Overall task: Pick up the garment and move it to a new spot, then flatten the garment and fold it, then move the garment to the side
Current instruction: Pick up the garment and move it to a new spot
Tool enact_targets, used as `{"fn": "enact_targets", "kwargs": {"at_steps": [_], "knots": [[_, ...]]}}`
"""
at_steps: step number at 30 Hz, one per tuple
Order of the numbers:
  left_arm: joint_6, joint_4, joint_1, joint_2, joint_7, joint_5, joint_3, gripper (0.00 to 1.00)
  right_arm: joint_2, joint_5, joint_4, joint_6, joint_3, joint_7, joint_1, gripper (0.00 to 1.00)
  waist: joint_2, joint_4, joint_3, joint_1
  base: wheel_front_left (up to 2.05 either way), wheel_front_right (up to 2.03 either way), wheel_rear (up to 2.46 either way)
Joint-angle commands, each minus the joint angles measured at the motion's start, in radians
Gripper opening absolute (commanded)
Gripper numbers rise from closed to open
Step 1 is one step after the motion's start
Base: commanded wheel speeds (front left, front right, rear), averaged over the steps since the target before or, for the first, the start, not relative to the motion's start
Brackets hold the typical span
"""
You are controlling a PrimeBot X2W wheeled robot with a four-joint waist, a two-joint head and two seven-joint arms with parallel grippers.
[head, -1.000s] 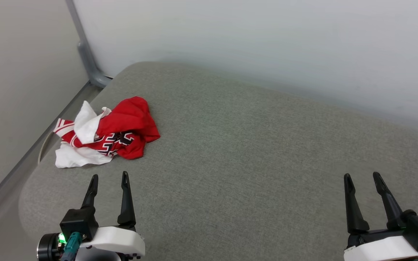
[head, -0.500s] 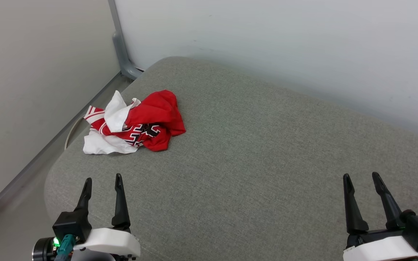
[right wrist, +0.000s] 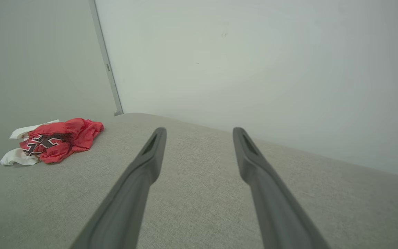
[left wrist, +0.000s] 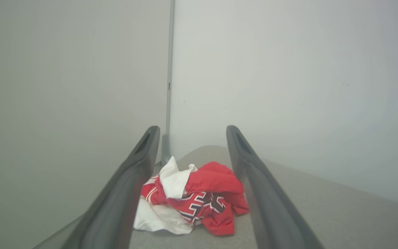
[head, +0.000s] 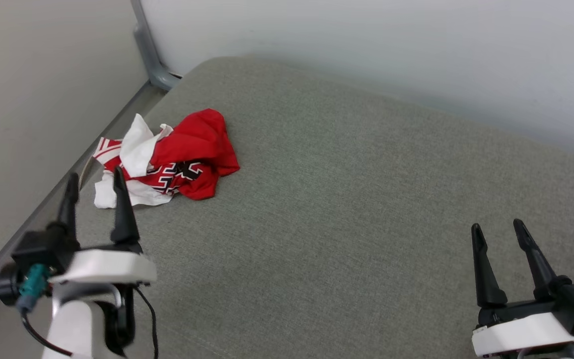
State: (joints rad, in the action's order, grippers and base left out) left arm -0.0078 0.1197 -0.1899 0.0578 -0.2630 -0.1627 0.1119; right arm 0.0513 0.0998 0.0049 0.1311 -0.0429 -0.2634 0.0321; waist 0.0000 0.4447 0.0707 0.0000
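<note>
Plainly, garment [head: 197, 144] hugs cushion's [head: 347, 209] left edge; left tool [head: 95, 173] and right tool [head: 496, 224] gape empty.

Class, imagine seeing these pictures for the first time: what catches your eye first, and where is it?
A crumpled red and white shirt lies near the far left corner of a grey cushion. The open left hand points at it; the open right hand hovers at the lower right.

Left gripper [head: 95, 173] extended forward, fingers [head: 123, 214] apart, apparently empty, right gripper [head: 496, 224] spread
</note>
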Motion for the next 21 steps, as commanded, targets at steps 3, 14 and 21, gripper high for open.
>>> {"fn": "enact_targets", "kwargs": {"at_steps": [3,14,21], "knots": [[-0.031,0.002,-0.118,0.022,-0.003,0.001,0.052,1.00,-0.002,-0.038,-0.023,-0.001,-0.008,-0.002,-0.033,1.00,0.0000,-0.041,0.094,0.0000,0.00,0.00,0.00],[-0.107,0.159,-0.458,0.151,0.006,-0.064,0.113,1.00,0.013,-0.122,-0.096,-0.001,-0.017,-0.002,-0.117,1.00,0.0000,-0.084,0.291,0.0000,0.00,0.00,0.00],[-0.120,0.306,-0.580,0.270,0.177,-0.176,0.069,1.00,0.037,-0.131,-0.140,-0.001,-0.030,-0.002,-0.125,1.00,0.0000,-0.094,0.353,0.0000,0.00,0.00,0.00]]}}
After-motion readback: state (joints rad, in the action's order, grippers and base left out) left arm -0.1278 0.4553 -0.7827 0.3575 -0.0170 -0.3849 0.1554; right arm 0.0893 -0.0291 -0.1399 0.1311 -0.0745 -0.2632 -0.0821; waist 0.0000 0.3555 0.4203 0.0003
